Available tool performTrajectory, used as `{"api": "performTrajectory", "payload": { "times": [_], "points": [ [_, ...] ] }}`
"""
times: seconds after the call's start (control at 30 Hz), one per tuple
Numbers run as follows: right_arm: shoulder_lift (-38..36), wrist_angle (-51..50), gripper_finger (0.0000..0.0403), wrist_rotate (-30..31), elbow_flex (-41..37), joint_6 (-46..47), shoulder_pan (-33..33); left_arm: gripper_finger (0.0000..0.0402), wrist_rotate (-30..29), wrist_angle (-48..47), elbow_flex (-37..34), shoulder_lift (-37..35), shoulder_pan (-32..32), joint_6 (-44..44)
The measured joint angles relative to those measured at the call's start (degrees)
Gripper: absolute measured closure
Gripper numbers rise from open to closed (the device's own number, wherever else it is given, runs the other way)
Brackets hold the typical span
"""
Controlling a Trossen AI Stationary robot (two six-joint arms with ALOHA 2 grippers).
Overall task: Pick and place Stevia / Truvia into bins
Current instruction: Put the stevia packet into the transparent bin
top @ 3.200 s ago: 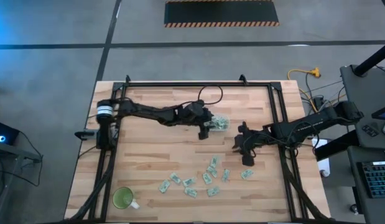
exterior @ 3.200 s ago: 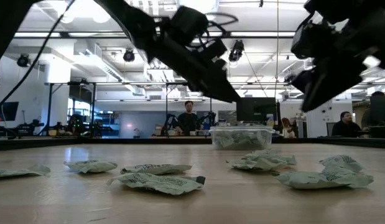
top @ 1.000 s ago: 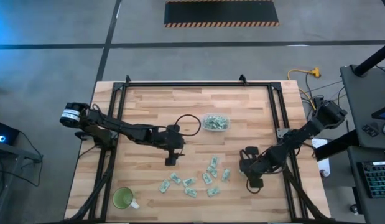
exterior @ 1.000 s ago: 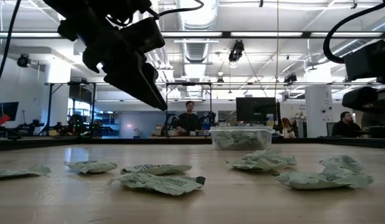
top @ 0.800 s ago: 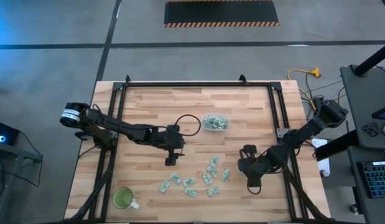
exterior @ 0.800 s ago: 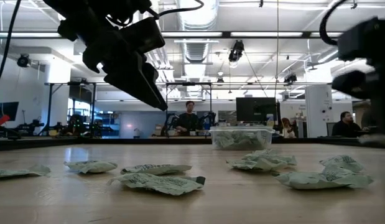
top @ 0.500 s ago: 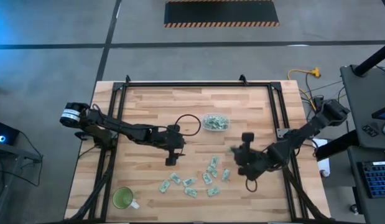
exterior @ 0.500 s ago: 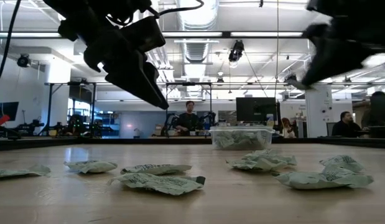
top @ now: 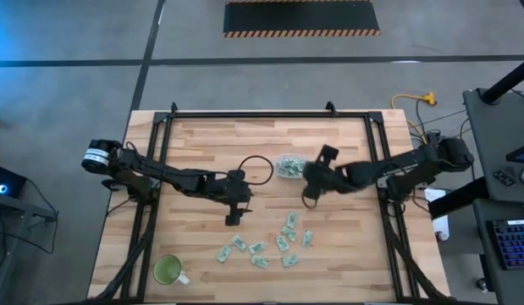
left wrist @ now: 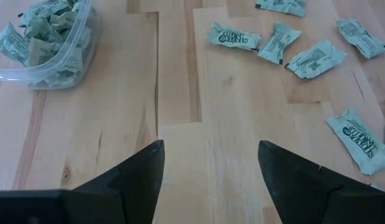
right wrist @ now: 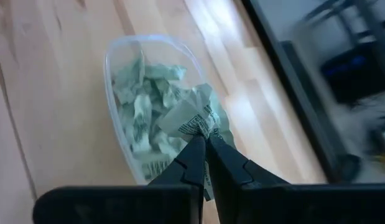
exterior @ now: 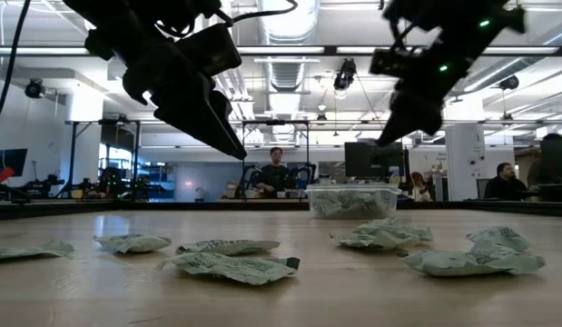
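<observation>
Change: the right arm is swinging in from the front right corner of the surface [top: 202, 144] toward the middle. A second ago its hand was down by the loose packets. Now the right hand [top: 306, 193] is hanging just beside the clear plastic tub [top: 293, 166], on its front right side.

In the right wrist view the fingers are pinching shut on one crumpled Stevia sachet [right wrist: 191, 117], with the tub's open top [right wrist: 114, 50] right behind it. The sachet that was lying farthest right a few seconds back is missing from the surface, so this is probably that one.

My read: the pick is done and the carry is nearly done. The release over the tub is next, but the hand is looking a bit short of the rim from above.

The left arm isn't moving. The left hand [top: 233, 218] is hovering above bare wood, left of the tub and behind the scatter, with its fingers spread wide and holding nothing.

Counts:
- Arms: 2.
- Tub: 1, holding a heap of sachets too jumbled to count.
- Green mug [top: 168, 269]: 1, at the front left corner and not involved.
- Loose sachets [top: 281, 242]: I'm counting about 9 in a band across the front of the surface, plus 1 in the right hand.
</observation>
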Motion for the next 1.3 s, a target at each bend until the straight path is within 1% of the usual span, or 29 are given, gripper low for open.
{"api": "performTrajectory", "payload": {
  "times": [0.2, 0.3, 0.5, 0.63, 0.9, 1.03, 1.13, 1.2, 1.3],
  "points": [
    [1.25, 9.22, 0.0394, -13.62, -0.02, -8.42, -9.07, 0.0159, 0.0, -0.02, -0.15, 0.0, 0.0, 0.04],
    [1.78, 10.79, 0.0394, -17.33, -0.04, -9.64, -12.42, 0.0159, 0.0, -0.02, -0.31, 0.01, 0.0, 0.05],
    [2.71, 10.79, 0.0394, -18.4, -0.22, -8.09, -16.85, 0.0159, 0.0, -0.01, -0.59, 0.02, -0.02, 0.15],
    [4.65, 11.65, 0.0394, -23.6, -0.22, -8.02, -18.53, 0.0159, 0.0, 0.05, -0.63, 0.02, 0.0, 0.16],
    [11.81, 12.45, 0.0394, -24.01, 0.24, -8.06, -19.57, 0.0159, 0.0, 0.05, -0.63, 0.02, 0.0, 0.14],
    [14.08, 12.61, 0.0394, -23.99, 1.11, -8.33, -19.57, 0.0159, 0.0, 0.05, -0.63, 0.02, 0.01, 0.12],
    [14.47, 12.54, 0.0394, -23.99, 1.62, -8.98, -19.57, 0.0159, 0.0, 0.05, -0.63, 0.02, 0.02, 0.1],
    [14.29, 12.53, 0.0388, -24.01, 1.84, -9.9, -19.57, 0.0159, 0.0, 0.03, -0.63, 0.02, 0.02, 0.1],
    [13.31, 12.42, 0.0365, -25.8, 1.96, -11.26, -19.57, 0.0159, 0.0, 0.01, -0.68, 0.02, 0.02, 0.04]
  ]
}}
